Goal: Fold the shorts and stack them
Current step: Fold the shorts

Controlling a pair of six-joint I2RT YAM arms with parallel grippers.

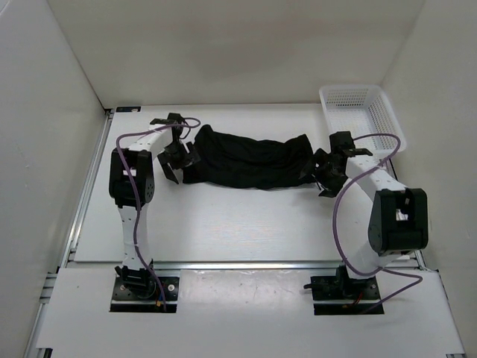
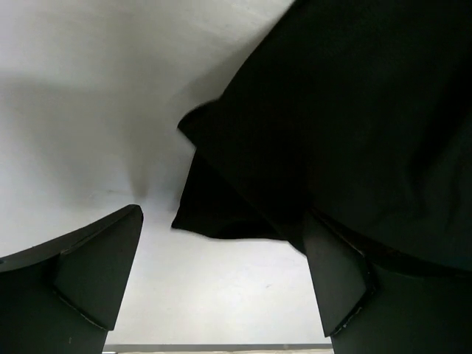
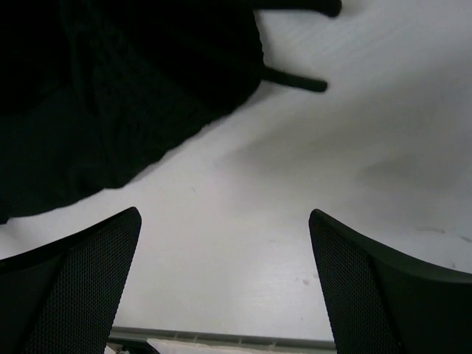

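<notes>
— At the left gripper (image 1: 179, 156)?
— Spread wide, clamping nothing. Parked at the left end of the shorts (image 1: 250, 158), with a folded corner of black cloth just ahead of the fingers in the wrist view. Hard to tell whether the right-hand finger (image 2: 335, 273) touches the fabric or only overlaps it.
— And at the right gripper (image 1: 326, 175)?
— Likewise wide apart, over bare table (image 1: 223, 224), just beside the right end of the shorts. Holding nothing.
— Position of the shorts?
— Lying as a rumpled band across the far middle of the table, between the two grippers. Two black drawstring ends (image 3: 295, 80) out on the white surface, one cut off by the top edge of the right wrist view.
— Around that?
— A white mesh basket (image 1: 350, 88) in the far right corner, apart from the shorts. Purple cables (image 1: 134, 224) looped along both arms.
— Anything hard to read?
— Folds lost in black on black; both ends of the shorts partly hidden under the grippers from above.
— Surface, room?
— White tabletop, plain white walls (image 1: 223, 45) around it, a metal rail (image 1: 86, 194) along the left edge.
</notes>
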